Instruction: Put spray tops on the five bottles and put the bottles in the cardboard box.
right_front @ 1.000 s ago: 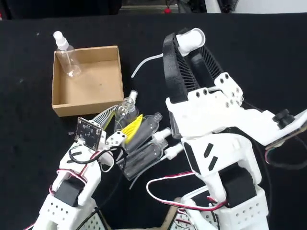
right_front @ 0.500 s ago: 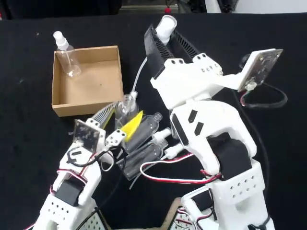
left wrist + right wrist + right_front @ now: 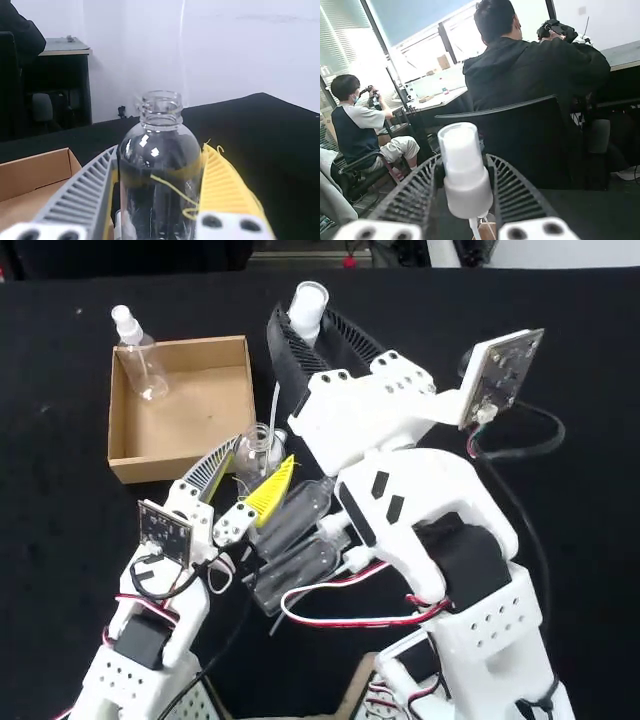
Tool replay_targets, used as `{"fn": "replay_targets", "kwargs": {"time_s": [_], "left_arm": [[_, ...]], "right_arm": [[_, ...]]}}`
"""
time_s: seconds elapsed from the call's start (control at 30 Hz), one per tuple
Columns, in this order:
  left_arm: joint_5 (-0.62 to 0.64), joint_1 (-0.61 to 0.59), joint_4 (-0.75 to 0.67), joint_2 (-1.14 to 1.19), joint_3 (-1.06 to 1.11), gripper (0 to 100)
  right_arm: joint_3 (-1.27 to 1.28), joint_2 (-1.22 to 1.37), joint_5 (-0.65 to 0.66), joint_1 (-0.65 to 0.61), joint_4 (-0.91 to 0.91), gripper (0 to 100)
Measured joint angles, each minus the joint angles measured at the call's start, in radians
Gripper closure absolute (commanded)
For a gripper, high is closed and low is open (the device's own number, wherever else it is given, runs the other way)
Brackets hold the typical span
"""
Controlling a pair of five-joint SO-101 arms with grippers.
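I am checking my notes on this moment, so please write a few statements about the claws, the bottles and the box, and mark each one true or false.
1. The left claw holds an upright bottle without a top. True.
2. The right claw is empty. False: it grips a spray top.
3. One capped bottle leans in the cardboard box. True.
4. The left claw's bottle is inside the box. False: it is outside, beside the box.

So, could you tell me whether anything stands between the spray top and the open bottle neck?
Nothing visible does: the spray top, clamped in the right gripper, hangs its thin tube toward the mouth of the bottle that the left gripper holds upright.
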Motion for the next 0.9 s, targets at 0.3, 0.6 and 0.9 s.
{"fn": "replay_targets", "kwargs": {"time_s": [0.3, 0.6, 0.9], "left_arm": [[0.000, 0.000, 0.000, 0.000, 0.000, 96], [0.000, -0.002, 0.000, 0.000, 0.000, 96], [0.000, -0.002, 0.000, 0.000, 0.000, 96]], "right_arm": [[-0.046, 0.008, 0.000, 0.000, 0.000, 98.5], [-0.046, 0.127, 0.000, -0.002, 0.000, 98.6], [0.023, 0.040, 0.012, -0.083, 0.192, 98.3]]}}
